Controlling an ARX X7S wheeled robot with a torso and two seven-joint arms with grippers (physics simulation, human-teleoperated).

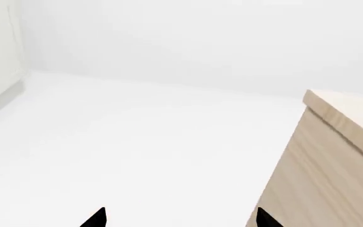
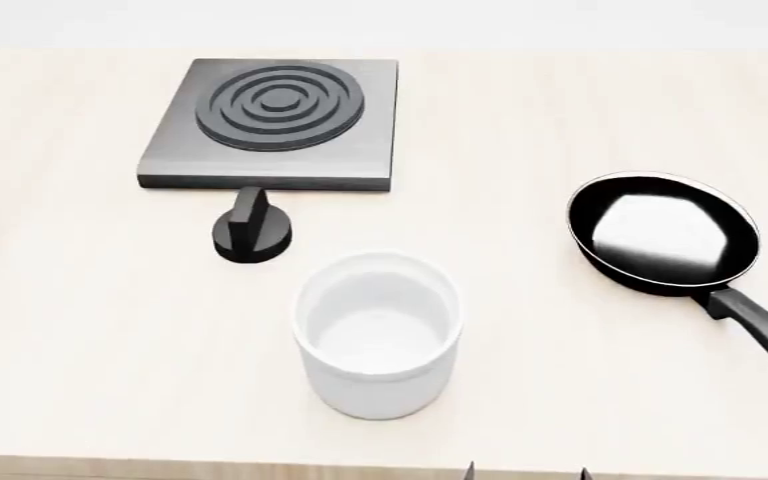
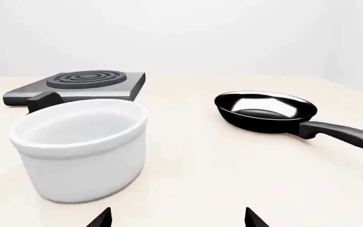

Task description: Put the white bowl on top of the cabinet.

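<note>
Nothing's done yet: the bowl (image 2: pixel 377 335) sits untouched on the table (image 2: pixel 77 330), lower centre of the head view, pan (image 2: pixel 664 235) to its right. The right gripper (image 3: pixel 178 218) hangs spread and empty before it; the left gripper (image 1: pixel 181 218) gapes beside the table. A dark sliver at the left edge may be the cabinet.

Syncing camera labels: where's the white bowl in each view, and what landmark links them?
Head view: white bowl low centre, on the table, empty.
Right wrist view: near the gripper, which is clear of it, open.
Left wrist view: not in it.
Shared landmark: frying pan, apart from the bowl, towards the robot's right.
</note>
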